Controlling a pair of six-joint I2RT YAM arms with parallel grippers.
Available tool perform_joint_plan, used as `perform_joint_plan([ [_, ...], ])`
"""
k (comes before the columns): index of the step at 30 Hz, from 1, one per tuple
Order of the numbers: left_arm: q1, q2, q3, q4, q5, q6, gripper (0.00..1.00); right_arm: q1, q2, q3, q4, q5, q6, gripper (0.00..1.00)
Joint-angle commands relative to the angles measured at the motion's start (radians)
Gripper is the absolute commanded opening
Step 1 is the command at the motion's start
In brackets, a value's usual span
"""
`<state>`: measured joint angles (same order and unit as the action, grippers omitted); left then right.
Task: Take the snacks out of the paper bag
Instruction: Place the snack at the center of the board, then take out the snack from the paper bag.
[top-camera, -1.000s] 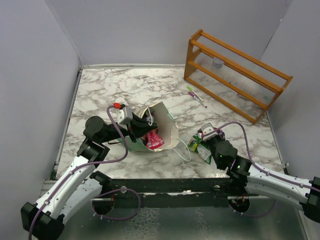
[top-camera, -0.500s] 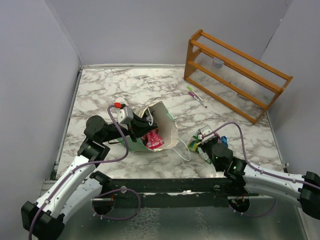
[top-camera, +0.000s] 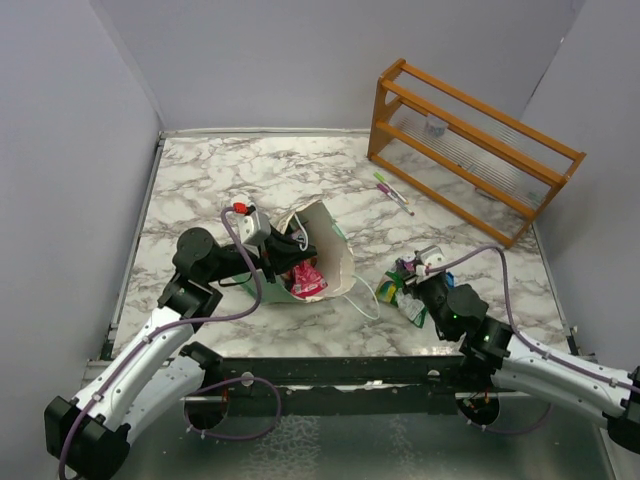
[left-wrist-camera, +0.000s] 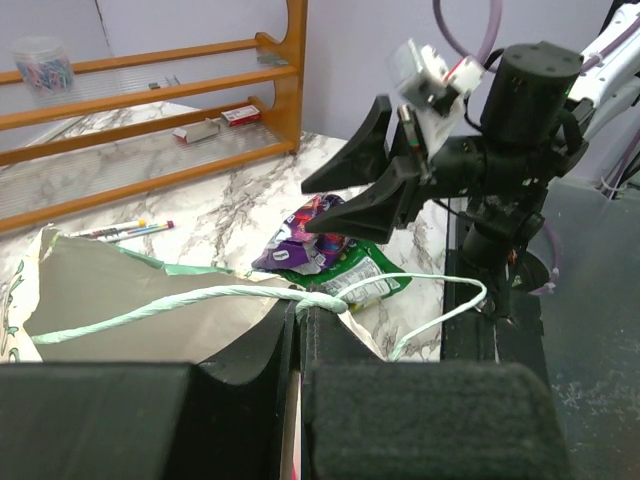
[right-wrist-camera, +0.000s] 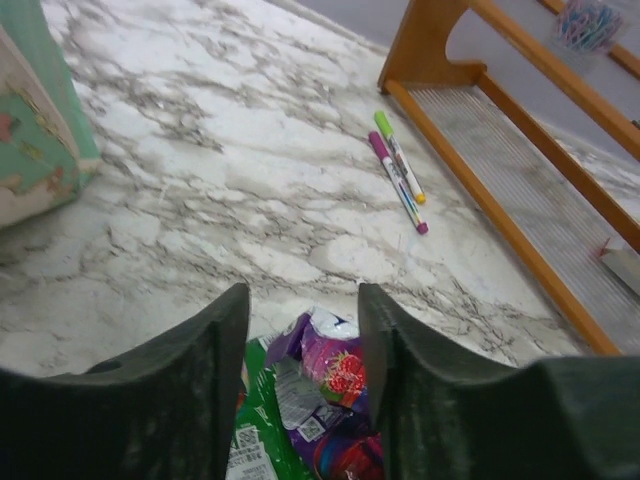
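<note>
The mint-green paper bag (top-camera: 337, 258) stands upright mid-table, mouth up. My left gripper (top-camera: 298, 249) is shut on its rim and cord handle (left-wrist-camera: 230, 297). A red snack packet (top-camera: 308, 283) shows inside the mouth. To the right, a purple packet (right-wrist-camera: 342, 385) lies on a green packet (right-wrist-camera: 258, 440) on the marble, seen also from the left wrist as purple (left-wrist-camera: 308, 245) and green (left-wrist-camera: 368, 280). My right gripper (right-wrist-camera: 303, 295) stands open just above the purple packet, fingers either side, not touching it. From above, that gripper (top-camera: 409, 270) hovers over the small pile.
A wooden rack (top-camera: 470, 150) stands at the back right. Two pens (top-camera: 393, 192) lie in front of it. The bag's loose cord (top-camera: 368, 300) sticks out in the air between bag and packets. A blue packet (top-camera: 447, 281) lies beside the right wrist. Grey walls close three sides.
My right gripper has gone from shut to open, letting the purple packet down onto the green one. The left gripper still holds the bag rim, shifted slightly.
</note>
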<state>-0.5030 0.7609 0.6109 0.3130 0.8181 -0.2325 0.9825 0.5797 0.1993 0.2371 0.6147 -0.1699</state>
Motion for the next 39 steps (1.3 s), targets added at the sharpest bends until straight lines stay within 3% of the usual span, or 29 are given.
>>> perform_joint_plan([
  [1, 0.004, -0.002, 0.002, 0.053, 0.015, -0.014, 0.0, 0.002, -0.089, 0.062, -0.08, -0.081, -0.04, 0.54],
  [5, 0.004, -0.003, -0.034, 0.204, 0.088, -0.097, 0.0, 0.002, -0.129, 0.106, -0.095, -0.273, -0.133, 0.61],
  [9, 0.004, -0.003, -0.043, 0.243, 0.112, -0.115, 0.0, 0.002, -0.104, 0.156, -0.062, -0.531, -0.228, 0.62],
  [13, 0.004, -0.011, -0.044, 0.236, 0.1, -0.109, 0.0, 0.002, -0.006, 0.251, -0.077, -0.879, -0.356, 0.65],
  [16, 0.004, -0.023, -0.044, 0.235, 0.107, -0.108, 0.0, 0.002, 0.121, 0.347, -0.142, -1.016, -0.451, 0.66],
  [23, 0.004, -0.044, -0.044, 0.21, 0.09, -0.089, 0.0, 0.002, 0.331, 0.488, -0.18, -1.065, -0.623, 0.69],
  [39, 0.005, -0.077, -0.039, 0.192, 0.069, -0.074, 0.0, 0.002, 0.662, 0.598, -0.083, -0.895, -0.892, 0.64],
])
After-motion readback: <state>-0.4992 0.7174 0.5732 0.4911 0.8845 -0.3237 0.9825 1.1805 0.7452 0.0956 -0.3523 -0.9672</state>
